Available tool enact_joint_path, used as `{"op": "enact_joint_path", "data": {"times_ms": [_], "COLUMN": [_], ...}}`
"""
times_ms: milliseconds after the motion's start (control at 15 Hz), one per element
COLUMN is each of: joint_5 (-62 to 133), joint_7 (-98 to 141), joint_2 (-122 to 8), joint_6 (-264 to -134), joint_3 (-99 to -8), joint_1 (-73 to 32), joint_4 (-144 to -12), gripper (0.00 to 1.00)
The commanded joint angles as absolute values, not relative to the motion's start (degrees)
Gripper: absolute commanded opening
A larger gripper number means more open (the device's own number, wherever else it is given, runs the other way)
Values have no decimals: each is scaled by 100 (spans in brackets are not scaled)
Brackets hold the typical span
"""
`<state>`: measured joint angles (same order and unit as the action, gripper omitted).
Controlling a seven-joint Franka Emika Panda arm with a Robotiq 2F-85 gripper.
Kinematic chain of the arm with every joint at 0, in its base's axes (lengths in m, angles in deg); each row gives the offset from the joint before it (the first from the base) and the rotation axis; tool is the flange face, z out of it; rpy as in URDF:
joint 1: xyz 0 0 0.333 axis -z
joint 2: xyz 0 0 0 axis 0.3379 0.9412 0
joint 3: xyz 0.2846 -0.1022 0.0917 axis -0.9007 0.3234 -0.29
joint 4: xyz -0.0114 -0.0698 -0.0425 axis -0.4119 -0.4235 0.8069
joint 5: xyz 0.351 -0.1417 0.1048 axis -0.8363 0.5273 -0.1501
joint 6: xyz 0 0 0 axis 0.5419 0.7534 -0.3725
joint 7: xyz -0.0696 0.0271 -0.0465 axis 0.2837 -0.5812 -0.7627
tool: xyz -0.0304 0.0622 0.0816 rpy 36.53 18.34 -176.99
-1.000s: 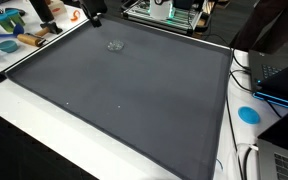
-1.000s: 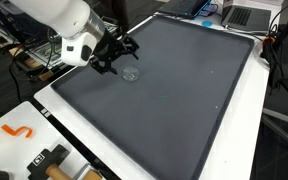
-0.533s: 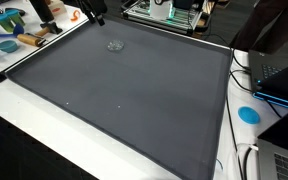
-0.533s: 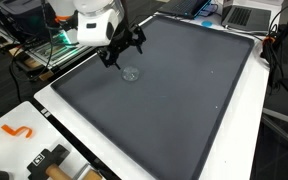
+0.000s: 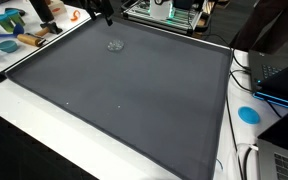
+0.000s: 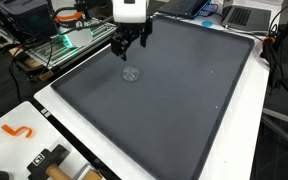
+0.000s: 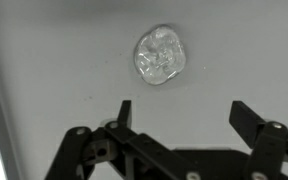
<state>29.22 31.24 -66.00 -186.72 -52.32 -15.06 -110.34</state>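
Observation:
A small clear crumpled object, like a plastic cup or wrapper (image 7: 160, 55), lies on the dark grey mat (image 6: 184, 90). It shows in both exterior views (image 6: 131, 74) (image 5: 115, 45). My gripper (image 7: 182, 112) hangs above the mat a little short of it, jaws wide apart with nothing between them. In an exterior view the gripper (image 6: 131, 43) points down, raised over the mat's far side, with the clear object below and slightly nearer. In an exterior view only the gripper's tips (image 5: 106, 14) show at the top edge.
The mat lies on a white table (image 5: 44, 130). Tools and coloured items (image 5: 9, 35) sit at one corner, a laptop (image 5: 279, 155) and blue disc (image 5: 248, 114) at another side. An orange hook (image 6: 18, 131) and a black tool (image 6: 49, 160) lie near the table's edge.
The arm has swung and risen: the gripper went from tilted beside the clear object to upright and higher above the mat, farther from it. The object has not moved.

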Motion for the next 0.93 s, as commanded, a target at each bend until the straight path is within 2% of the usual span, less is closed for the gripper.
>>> {"op": "enact_joint_path", "data": {"times_ms": [0,467,867], "joint_5": [3429,3585,3565], "joint_7": [2927,2944,2958], "joint_2": [-6537,-6573,-6673], "joint_6": [-18034,-17109,-16854], "joint_3": [-5355,-5544,-5593], "joint_1": [-1657,-1824,-1849], "joint_4": [-10765,-10437,-10370], "gripper": [100,100,100]}}
